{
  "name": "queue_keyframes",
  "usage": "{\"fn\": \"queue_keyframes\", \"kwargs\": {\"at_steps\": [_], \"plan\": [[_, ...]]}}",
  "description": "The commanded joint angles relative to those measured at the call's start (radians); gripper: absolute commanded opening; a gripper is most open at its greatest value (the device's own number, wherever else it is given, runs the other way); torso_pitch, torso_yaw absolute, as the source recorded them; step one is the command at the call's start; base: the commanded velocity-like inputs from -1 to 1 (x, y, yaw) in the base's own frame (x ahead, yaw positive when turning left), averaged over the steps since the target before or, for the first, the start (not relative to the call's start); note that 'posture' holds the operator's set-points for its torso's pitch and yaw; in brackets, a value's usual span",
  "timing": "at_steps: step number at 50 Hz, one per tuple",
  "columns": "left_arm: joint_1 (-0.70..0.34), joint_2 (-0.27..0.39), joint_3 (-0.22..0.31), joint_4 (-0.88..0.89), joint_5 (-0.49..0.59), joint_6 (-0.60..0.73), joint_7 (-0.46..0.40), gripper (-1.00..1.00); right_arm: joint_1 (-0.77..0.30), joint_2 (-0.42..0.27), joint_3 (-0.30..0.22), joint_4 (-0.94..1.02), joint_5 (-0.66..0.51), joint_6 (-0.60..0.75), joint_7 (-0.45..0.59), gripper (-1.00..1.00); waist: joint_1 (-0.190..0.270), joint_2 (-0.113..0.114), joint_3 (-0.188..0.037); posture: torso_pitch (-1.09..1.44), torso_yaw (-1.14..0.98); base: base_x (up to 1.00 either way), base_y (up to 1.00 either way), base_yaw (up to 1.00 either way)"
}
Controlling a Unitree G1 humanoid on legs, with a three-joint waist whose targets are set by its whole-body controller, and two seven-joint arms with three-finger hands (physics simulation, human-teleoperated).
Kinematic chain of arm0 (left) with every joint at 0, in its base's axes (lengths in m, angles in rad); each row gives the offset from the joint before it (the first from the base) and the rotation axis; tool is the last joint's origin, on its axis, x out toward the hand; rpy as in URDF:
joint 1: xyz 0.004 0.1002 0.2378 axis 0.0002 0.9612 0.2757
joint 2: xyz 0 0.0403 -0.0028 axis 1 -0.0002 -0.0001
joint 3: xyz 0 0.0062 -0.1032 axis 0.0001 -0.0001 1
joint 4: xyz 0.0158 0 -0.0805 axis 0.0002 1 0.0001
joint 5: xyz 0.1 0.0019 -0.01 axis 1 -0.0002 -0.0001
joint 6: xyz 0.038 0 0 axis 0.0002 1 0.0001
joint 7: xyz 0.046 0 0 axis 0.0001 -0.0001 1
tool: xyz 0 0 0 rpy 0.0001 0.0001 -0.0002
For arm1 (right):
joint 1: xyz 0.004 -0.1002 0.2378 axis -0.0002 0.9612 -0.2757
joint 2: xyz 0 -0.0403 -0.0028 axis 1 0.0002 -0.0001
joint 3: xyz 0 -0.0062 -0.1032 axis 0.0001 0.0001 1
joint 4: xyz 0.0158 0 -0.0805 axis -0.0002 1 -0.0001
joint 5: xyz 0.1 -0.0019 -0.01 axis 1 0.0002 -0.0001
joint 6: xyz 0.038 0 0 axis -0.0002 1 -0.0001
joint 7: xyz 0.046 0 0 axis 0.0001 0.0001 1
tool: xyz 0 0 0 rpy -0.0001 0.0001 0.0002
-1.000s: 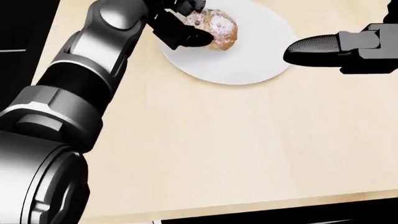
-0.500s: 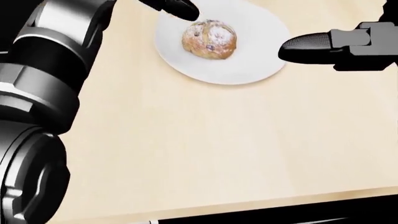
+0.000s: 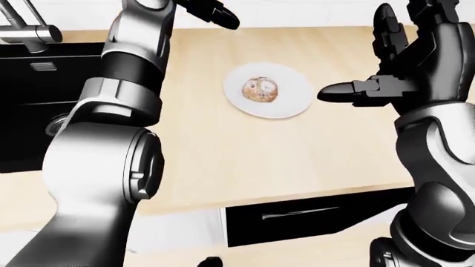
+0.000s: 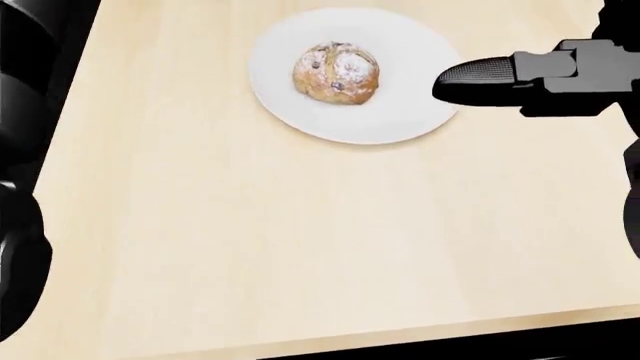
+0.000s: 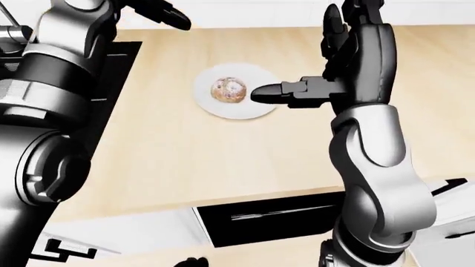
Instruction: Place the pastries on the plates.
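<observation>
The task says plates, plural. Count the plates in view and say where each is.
1. The plate lies on the counter at the top of the head view, with a pastry on it. Others may lie outside the views.

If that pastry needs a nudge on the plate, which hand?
Right hand, probably: open, beside the plate, thumb toward the pastry. Left hand is raised past the plate's top edge.

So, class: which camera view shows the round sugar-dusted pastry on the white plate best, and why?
The head view: the round sugar-dusted pastry appears largest there, unobstructed, its dark spots and white dusting clear on the white plate. The left-eye and right-eye views show it smaller, with less detail, between the robot's raised arms.
</observation>
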Motion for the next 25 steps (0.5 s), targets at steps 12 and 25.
{"fn": "queue_keyframes", "kwargs": {"at_steps": [12, 25], "plan": [[0.113, 0.039, 0.005, -0.585, -0.011, 0.322, -0.076, 1.0, -0.037, -0.005, -0.002, -0.011, -0.023, -0.031, 0.013, 1.0, -0.006, 0.001, -0.097, 0.07, 0.0, 0.0, 0.0, 0.0], [0.346, 0.054, 0.002, -1.318, -0.03, 0.828, -0.128, 1.0, -0.053, 0.017, 0.023, 0.002, -0.061, -0.045, 0.045, 1.0, 0.003, -0.003, -0.127, 0.06, 0.0, 0.0, 0.05, 0.0]]}}
